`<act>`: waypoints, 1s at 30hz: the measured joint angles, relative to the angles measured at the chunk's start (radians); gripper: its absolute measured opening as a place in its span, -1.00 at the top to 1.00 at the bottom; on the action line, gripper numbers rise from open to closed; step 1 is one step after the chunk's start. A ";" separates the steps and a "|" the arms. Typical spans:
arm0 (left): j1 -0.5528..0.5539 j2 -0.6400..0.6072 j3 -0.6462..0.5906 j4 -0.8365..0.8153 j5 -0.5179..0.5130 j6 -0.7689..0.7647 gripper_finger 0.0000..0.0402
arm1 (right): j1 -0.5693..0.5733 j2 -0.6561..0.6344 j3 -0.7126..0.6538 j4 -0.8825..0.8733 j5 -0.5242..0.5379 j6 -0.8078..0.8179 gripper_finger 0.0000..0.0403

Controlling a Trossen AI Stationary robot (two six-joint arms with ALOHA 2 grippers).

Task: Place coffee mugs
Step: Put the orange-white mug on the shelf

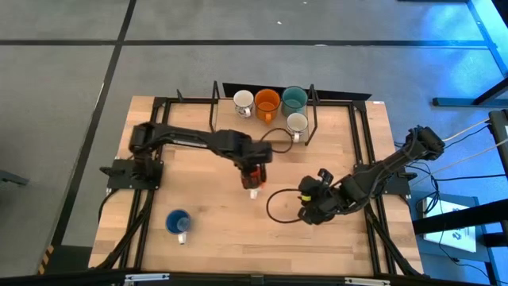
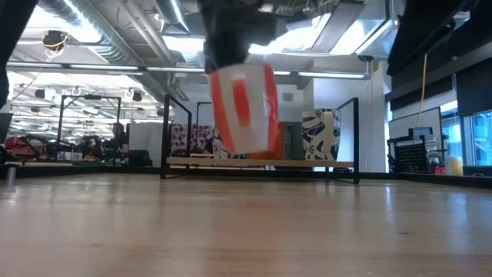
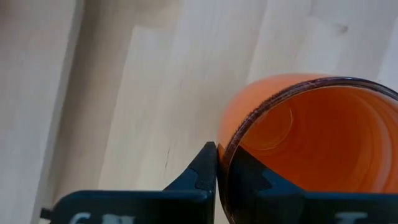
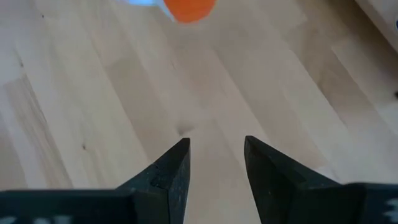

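High: left gripper [image 1: 252, 181] pinches small orange ceramic mug [image 1: 253, 187] mid-table; black wire rack [image 1: 305, 127] holds four mugs; blue mug [image 1: 178, 222] near front | Low: mug [image 2: 243, 108] hangs above wooden table [image 2: 246, 231] | Left wrist: fingers [image 3: 205, 167] clamp rim | Right wrist: right gripper [image 4: 215, 163] spread, empty | No legible writing

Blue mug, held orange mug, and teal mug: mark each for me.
Blue mug [image 1: 177, 222], high view, on its dark inside.
Orange mug held in the left gripper [image 1: 252, 182], [image 3: 323, 143], left wrist view, on its inner wall.
Teal mug [image 1: 294, 98], high view, on its opening, in the wire rack [image 1: 214, 99].
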 joint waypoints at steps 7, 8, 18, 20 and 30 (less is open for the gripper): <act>0.008 0.117 0.059 0.007 0.004 0.004 0.94 | 0.000 0.001 -0.008 0.000 0.007 0.003 0.31; 0.009 0.125 0.059 0.008 0.005 0.004 0.94 | 0.000 0.001 -0.008 0.000 0.012 0.003 0.31; 0.042 0.140 0.055 0.014 0.009 -0.029 0.92 | -0.001 0.001 -0.008 -0.002 0.020 0.002 0.31; 0.049 0.140 0.055 0.014 0.008 -0.035 0.90 | -0.001 0.001 -0.008 -0.002 0.021 -0.002 0.31; 0.064 0.140 0.054 0.025 0.021 -0.023 0.88 | -0.001 0.001 -0.008 -0.003 0.032 -0.005 0.31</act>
